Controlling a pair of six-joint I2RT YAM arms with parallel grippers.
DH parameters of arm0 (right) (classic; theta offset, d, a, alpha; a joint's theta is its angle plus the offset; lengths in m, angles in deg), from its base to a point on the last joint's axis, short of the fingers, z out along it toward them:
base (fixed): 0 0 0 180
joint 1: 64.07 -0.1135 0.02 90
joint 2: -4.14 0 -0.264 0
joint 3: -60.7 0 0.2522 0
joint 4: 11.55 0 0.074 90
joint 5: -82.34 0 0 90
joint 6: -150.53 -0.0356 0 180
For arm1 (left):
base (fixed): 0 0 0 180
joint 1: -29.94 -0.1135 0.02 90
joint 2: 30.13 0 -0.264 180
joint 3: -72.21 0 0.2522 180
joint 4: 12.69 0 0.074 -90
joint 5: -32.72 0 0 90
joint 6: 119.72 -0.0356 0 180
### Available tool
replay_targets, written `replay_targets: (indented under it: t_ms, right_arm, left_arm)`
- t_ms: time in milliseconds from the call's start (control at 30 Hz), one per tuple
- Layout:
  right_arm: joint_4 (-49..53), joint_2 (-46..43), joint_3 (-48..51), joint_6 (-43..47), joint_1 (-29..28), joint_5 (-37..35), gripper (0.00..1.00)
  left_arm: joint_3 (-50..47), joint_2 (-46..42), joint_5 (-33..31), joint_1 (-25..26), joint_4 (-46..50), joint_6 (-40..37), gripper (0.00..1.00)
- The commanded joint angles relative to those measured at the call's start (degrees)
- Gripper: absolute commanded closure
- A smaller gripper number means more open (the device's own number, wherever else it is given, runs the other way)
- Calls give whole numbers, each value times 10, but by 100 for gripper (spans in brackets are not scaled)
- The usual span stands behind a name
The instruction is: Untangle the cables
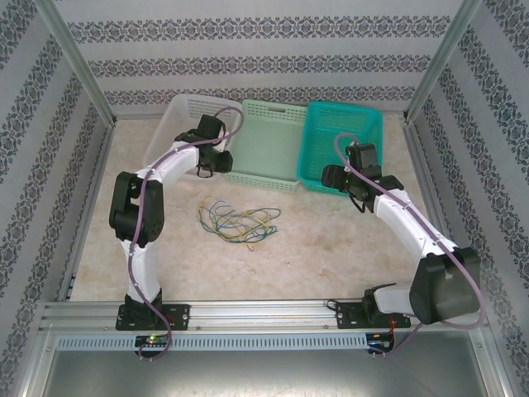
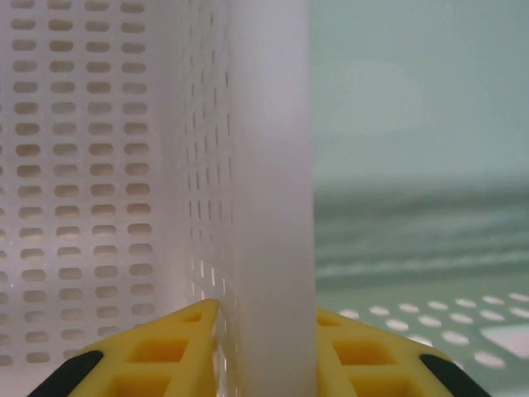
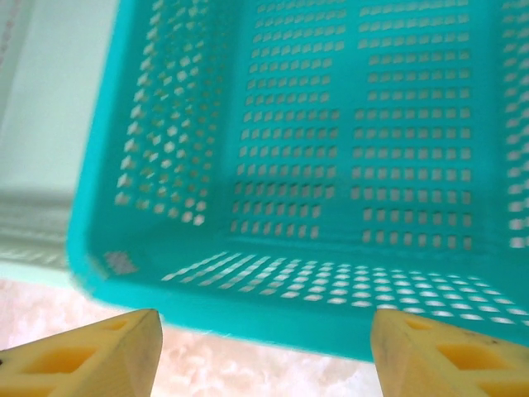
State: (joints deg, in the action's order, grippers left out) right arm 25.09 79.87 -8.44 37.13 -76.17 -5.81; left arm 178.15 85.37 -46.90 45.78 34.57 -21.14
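Several tangled cables [image 1: 235, 219] at bench [image 1: 331, 248] centre; left gripper [image 2: 266, 311] clenched on white basket [image 2: 269, 165] wall, 11 o'clock; right gripper [image 3: 264, 321] released before teal basket [image 3: 289, 165] rim, 1 o'clock.

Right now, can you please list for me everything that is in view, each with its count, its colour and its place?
cables: one tangled bunch, yellow, green and blue, middle of the table
white basket: one, white, far side, left
pale green basket: one, pale green, far side, between the other two
teal basket: one, teal, far side, right
table: one, beige marbled, under everything
left hand: one, yellow fingers, closed on the white basket's wall
right hand: one, yellow fingers, open, just short of the teal basket's near rim
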Motion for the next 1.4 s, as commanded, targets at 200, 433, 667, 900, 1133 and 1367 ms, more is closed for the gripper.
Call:
replay_targets:
  t_ms: [200, 433, 667, 900, 1133, 1367]
  right_arm:
    - [64, -49, -18, 61, -100, 51, 34]
    - [10, -16, 7, 57, -190, 72, 36]
    - [2, 86, -39, 55, -245, 70, 41]
    - [-7, 146, -66, 77, -277, 63, 41]
    - [-19, 167, -69, 115, -298, 87, 41]
    - [-10, 208, -90, 150, -314, 86, 41]
  left_arm:
    - [13, -11, 11, -1, 41, 91, 48]
    - [-34, -28, 33, -1, 27, 122, 45]
    - [-83, -53, 80, -1, -10, 165, 44]
    - [-131, -90, 108, 7, -42, 216, 38]
    - [-149, -130, 85, 12, -46, 236, 25]
    - [-133, -194, -13, 14, -13, 189, 0]
